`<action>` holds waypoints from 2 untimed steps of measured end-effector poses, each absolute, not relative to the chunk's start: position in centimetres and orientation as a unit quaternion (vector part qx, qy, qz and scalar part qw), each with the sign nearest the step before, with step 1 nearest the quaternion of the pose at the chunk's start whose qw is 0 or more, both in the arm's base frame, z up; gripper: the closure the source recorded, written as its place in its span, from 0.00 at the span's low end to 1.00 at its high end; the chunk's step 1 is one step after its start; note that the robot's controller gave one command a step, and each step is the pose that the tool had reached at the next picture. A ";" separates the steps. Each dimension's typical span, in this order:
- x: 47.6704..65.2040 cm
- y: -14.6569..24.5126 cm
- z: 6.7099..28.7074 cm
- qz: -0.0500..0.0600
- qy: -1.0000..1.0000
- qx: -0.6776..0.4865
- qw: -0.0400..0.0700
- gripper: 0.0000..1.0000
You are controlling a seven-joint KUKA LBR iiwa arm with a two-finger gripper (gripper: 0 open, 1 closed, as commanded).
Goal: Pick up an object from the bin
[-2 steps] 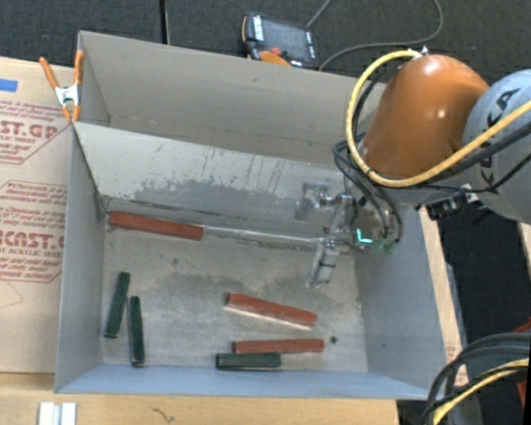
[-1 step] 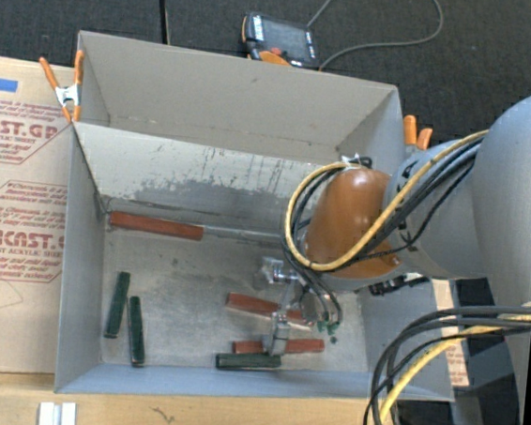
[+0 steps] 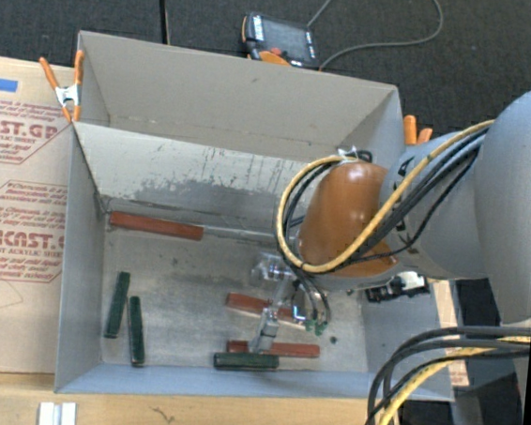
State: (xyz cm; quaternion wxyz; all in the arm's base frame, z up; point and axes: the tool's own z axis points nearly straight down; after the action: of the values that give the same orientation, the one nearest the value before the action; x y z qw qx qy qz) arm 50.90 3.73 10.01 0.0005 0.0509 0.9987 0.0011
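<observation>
You see the tool [image 3: 269,328] just beside a short red-brown flat bar [image 3: 294,350], lower right of frame; you cannot tell its state.

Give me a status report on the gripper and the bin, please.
Gripper low at front right of bin, above short red-brown blocks. Dark green stick close by at front wall. Two green sticks and long red-brown bar off to view's left.

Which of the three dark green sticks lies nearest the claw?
The crosswise stick by the bin front wall, close by the claw; the other two sticks lie lengthwise at the far left.
</observation>
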 end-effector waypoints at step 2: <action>51.2 3.5 6.9 0.000 0.967 0.254 -0.001 0.00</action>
State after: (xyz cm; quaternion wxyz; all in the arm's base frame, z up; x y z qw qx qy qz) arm 51.21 3.47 6.95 -0.0012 0.2543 0.9671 0.0001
